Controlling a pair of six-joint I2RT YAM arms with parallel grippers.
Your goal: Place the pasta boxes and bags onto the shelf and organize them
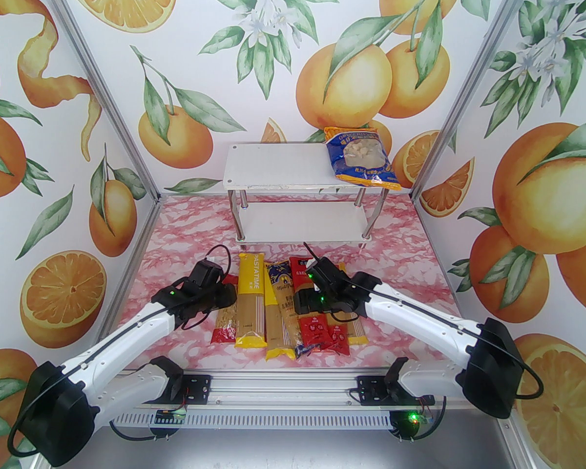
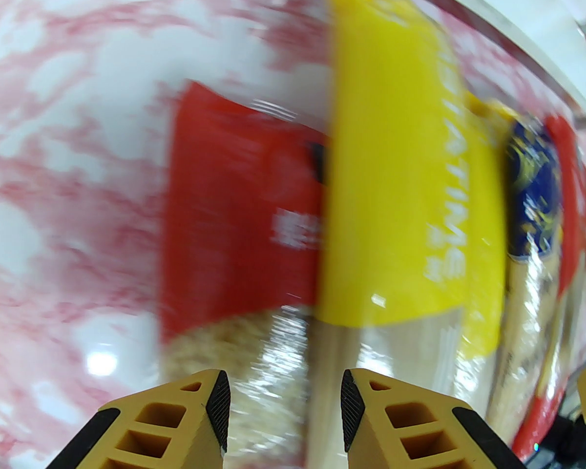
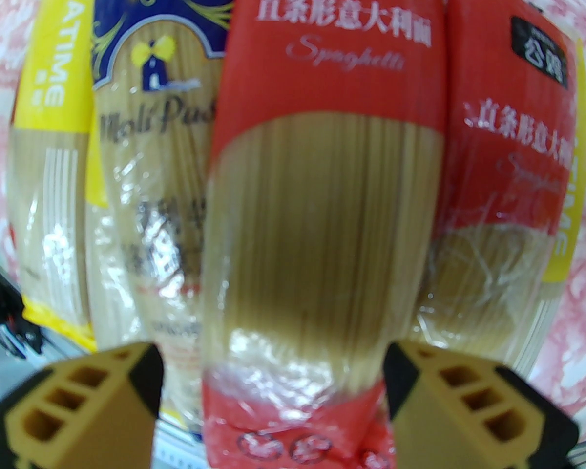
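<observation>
The shelf (image 1: 273, 169) stands at the back with a blue wide bag (image 1: 364, 159) on the right of its top board. Long packs lie side by side on the table: a yellow one (image 1: 250, 306), a dark blue one (image 1: 279, 281) and two red ones (image 3: 322, 213) (image 3: 508, 164). A red wide bag (image 2: 239, 188) lies at their left. My left gripper (image 2: 285, 408) hovers open over the seam between that bag and the yellow pack (image 2: 395, 164). My right gripper (image 3: 273, 379) is open, its fingers on either side of the middle red pack. The orange wide bag is hidden.
The table is pink marbled (image 1: 185, 242), walled in by orange-print panels on three sides. The shelf's lower board (image 1: 298, 223) is bare, as is the left of the top board. Another yellow pack (image 1: 357, 332) lies at the pile's right edge.
</observation>
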